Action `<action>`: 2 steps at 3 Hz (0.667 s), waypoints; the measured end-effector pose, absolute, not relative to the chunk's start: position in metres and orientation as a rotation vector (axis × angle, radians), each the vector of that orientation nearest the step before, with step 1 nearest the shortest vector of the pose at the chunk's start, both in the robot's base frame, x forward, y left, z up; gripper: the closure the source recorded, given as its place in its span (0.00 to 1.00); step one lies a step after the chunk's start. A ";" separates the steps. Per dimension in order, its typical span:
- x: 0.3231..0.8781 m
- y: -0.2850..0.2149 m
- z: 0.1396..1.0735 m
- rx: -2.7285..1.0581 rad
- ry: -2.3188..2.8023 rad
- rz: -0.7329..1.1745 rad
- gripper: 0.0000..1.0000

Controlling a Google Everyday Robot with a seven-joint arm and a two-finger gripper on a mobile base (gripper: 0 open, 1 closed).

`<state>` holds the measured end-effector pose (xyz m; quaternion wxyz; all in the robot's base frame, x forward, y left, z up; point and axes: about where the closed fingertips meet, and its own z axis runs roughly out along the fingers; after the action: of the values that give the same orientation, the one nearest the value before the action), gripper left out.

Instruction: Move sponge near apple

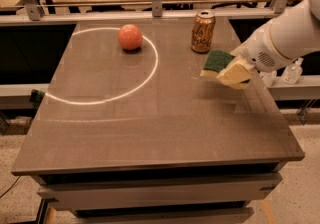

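The sponge (215, 61), dark green on top with a pale edge, is held above the right side of the table. My gripper (231, 71) is shut on the sponge, its pale yellow pads over the sponge's right end; the white arm reaches in from the right edge. The apple (130, 37), round and reddish-orange, sits on the table at the back, left of centre, well to the left of the sponge. The sponge hangs just in front of and to the right of the drink can.
A gold-brown drink can (203, 31) stands upright at the back right of the dark table (150, 128). A bright ring of light (102, 65) lies on the tabletop around the apple. Desks with clutter stand behind a metal rail (155, 14).
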<state>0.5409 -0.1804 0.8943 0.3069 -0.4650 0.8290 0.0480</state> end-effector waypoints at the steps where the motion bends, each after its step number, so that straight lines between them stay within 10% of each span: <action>1: 0.573 -0.159 0.911 -1.225 2.158 0.220 1.00; 2: 0.595 -0.132 0.931 -1.249 2.086 0.305 1.00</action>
<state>0.5954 -0.1321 0.9305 0.3386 -0.4796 0.8010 0.1172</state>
